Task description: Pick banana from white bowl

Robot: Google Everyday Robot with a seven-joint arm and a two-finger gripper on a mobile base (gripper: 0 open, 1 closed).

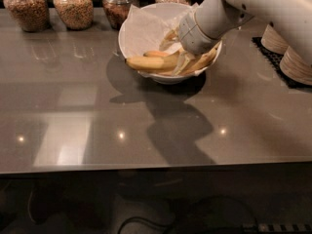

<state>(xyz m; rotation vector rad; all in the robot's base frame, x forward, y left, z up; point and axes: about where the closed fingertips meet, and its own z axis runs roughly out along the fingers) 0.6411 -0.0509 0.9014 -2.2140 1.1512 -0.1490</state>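
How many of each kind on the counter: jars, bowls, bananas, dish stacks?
Glass jars of dry goods: 4
Wide white paper-lined bowl: 1
Bananas in it: 3 visible, including the long pale-yellow banana
Stacks of beige dishes: 2
Robot gripper, down in the bowl among the bananas: 1
Total: 11
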